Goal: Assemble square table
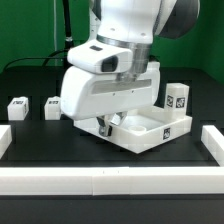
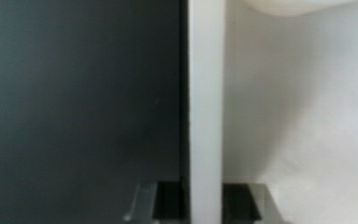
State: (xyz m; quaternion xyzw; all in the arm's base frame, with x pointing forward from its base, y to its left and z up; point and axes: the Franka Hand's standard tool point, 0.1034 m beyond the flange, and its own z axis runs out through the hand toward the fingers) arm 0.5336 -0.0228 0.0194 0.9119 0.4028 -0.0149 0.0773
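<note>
Nearest the camera, a long white border rail (image 1: 100,180) runs across the front of the black table (image 1: 30,135). Behind it, right of centre, the square table slab (image 1: 160,125) lies with its recessed side up and a tag on its near edge. The gripper (image 1: 106,124) reaches down under the white arm (image 1: 110,70) onto the slab's left wall. In the wrist view its fingers (image 2: 167,200) stand narrow, pinching that thin white wall between them. Farther back at the left lie a small tagged leg (image 1: 17,107) and a second leg (image 1: 52,105), both well apart from the slab. A third leg (image 1: 178,97) stands upright in the slab's right corner.
</note>
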